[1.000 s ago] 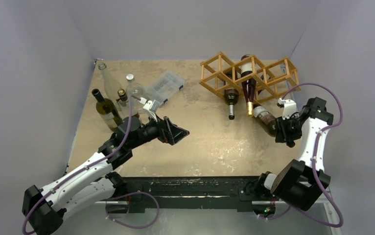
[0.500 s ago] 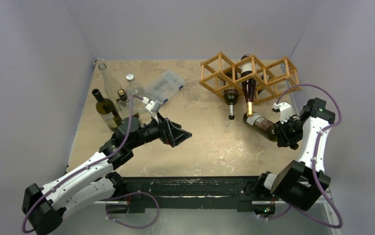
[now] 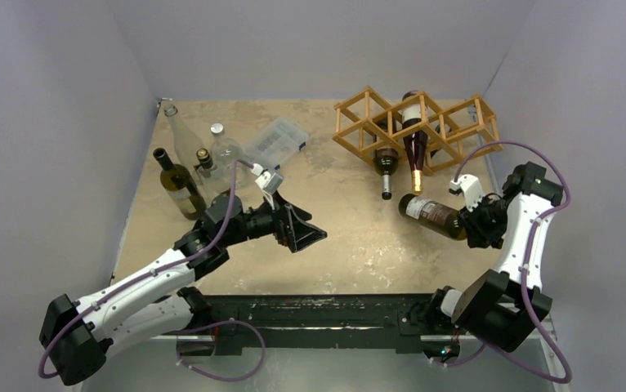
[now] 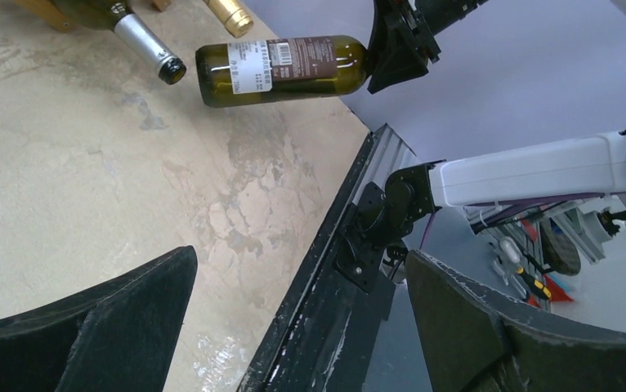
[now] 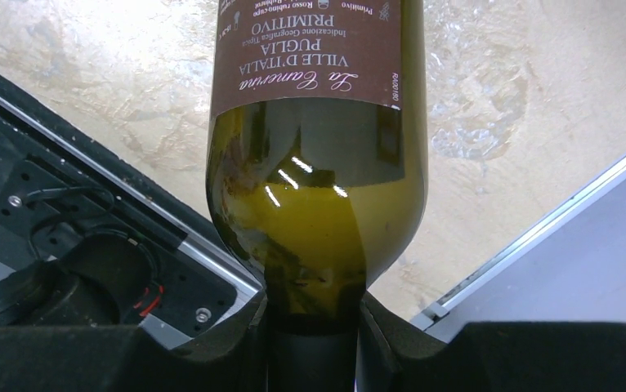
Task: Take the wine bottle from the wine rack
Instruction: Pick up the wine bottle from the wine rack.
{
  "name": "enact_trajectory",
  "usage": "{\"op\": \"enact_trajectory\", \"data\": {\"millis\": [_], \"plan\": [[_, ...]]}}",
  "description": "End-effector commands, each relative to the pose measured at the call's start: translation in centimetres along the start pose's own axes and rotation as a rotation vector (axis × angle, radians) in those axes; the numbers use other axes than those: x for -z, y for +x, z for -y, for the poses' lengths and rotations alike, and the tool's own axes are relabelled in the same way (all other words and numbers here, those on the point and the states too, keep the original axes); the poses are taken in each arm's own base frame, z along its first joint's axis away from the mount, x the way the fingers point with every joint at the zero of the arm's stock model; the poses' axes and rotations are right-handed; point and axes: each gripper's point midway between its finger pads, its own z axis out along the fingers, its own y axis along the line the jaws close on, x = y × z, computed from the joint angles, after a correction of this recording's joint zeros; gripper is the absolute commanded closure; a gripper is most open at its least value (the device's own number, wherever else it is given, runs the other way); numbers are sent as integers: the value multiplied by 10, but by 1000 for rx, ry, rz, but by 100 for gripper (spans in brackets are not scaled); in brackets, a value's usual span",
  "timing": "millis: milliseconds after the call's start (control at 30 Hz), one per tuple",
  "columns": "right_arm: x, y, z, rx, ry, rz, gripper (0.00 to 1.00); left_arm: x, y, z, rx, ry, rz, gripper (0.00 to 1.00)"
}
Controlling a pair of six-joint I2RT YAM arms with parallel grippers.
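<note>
Wine bottle (image 3: 431,215), heavy, slick, breakable glass, hangs level over the bench (image 3: 334,245), clear of the wine rack (image 3: 391,109); right gripper (image 3: 473,220) fingers (image 5: 207,359) clamp its neck, left gripper (image 3: 308,230) gapes empty, suited to supporting the body.

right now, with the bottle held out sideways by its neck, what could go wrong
1. The right gripper grips the wine bottle only at the neck, its body sticking out level above the table. It could sag or slip out and drop.
2. Its base is close to the neck of the gold-capped bottle lying in the wine rack. A swing might knock it.
3. The left gripper is open and off to one side, so nothing would catch a fall.
</note>
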Motion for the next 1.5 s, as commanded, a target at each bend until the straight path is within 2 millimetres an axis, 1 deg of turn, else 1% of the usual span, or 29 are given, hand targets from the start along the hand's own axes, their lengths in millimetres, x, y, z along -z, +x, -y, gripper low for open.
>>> {"op": "enact_trajectory", "data": {"millis": [0, 167, 233, 433, 533, 667, 800, 900, 1067, 1233, 1333, 1467], "plan": [[20, -20, 11, 180, 76, 69, 100, -9, -17, 31, -96, 148, 14, 0], [22, -27, 10, 348, 88, 66, 100, -17, -15, 35, -162, 180, -18, 0], [19, -32, 5, 413, 79, 66, 100, -19, -17, 36, -191, 185, -22, 0], [4, -53, -26, 611, 10, 67, 100, -25, -17, 38, -262, 206, -63, 0], [1, -68, -39, 652, -26, 95, 100, -26, -14, 39, -299, 212, -74, 0], [-1, -82, -46, 668, -64, 126, 100, -27, -13, 35, -311, 199, -75, 0], [-1, -95, -54, 710, -92, 158, 100, -34, -8, 34, -332, 209, -83, 0], [-1, -106, -63, 763, -113, 184, 100, -42, -2, 32, -408, 233, -92, 0], [-3, -126, -82, 919, -134, 222, 100, -56, 8, 32, -522, 287, -113, 0], [-9, -145, -93, 1061, -99, 236, 100, -67, 19, 30, -589, 350, -134, 0], [-11, -155, -101, 1142, -66, 241, 100, -74, 24, 25, -615, 365, -141, 0], [-14, -169, -110, 1218, -20, 238, 100, -85, 34, 23, -583, 402, -177, 0]]}}
